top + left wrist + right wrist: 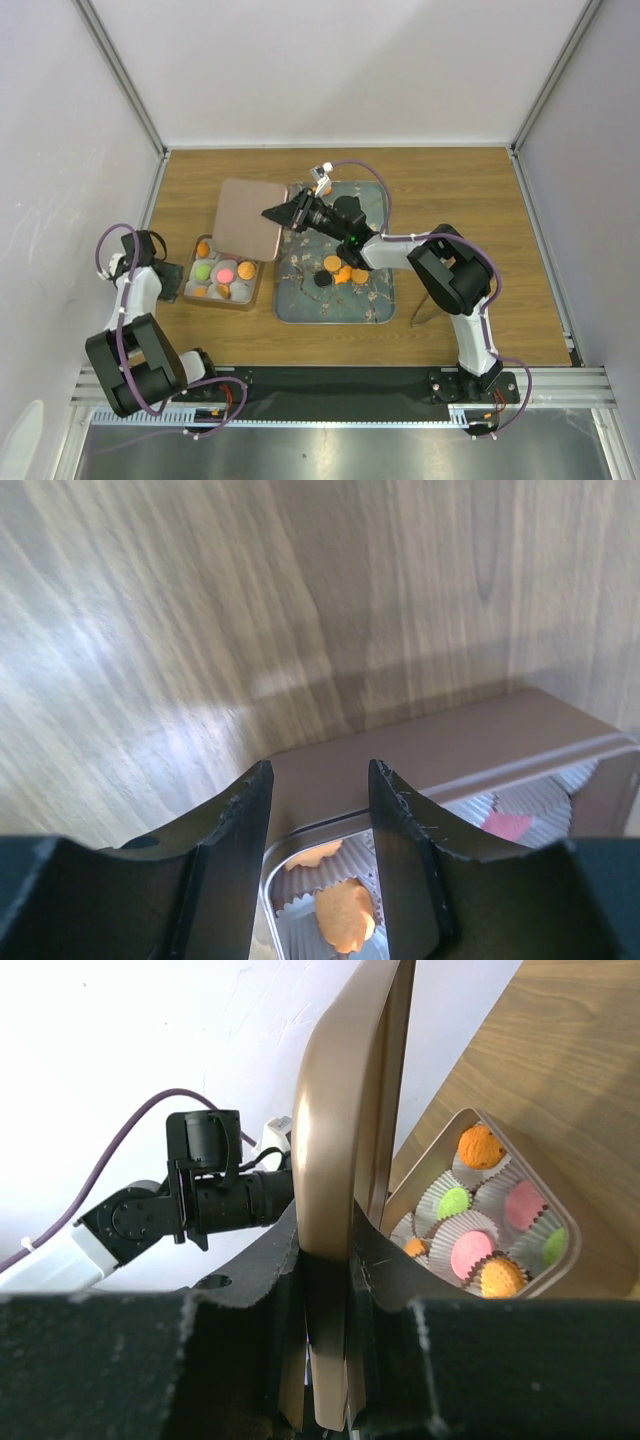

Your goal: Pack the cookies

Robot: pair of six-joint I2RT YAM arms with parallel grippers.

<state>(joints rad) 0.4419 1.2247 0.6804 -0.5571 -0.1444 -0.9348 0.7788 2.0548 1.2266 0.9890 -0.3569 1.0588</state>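
A brown tin (188, 268) at the left holds cookies in paper cups: orange (246, 270), pink (224, 272) and green (202, 271). My right gripper (285, 215) is shut on the edge of the tin's brown lid (250, 218) and holds it over the tin's far side. In the right wrist view (330, 1250) the lid (345, 1110) stands on edge between my fingers, with the filled tin (572, 1228) beyond. Four orange cookies (345, 271) and a black one (322, 280) lie on the floral tray (350, 305). My left gripper (320, 775) is open and empty beside the tin's (290, 845) left end (172, 285).
White walls close in the wooden table (480, 200) on three sides. The left arm (200, 1200) shows behind the lid in the right wrist view. The right arm's elbow (450, 265) rests just right of the tray.
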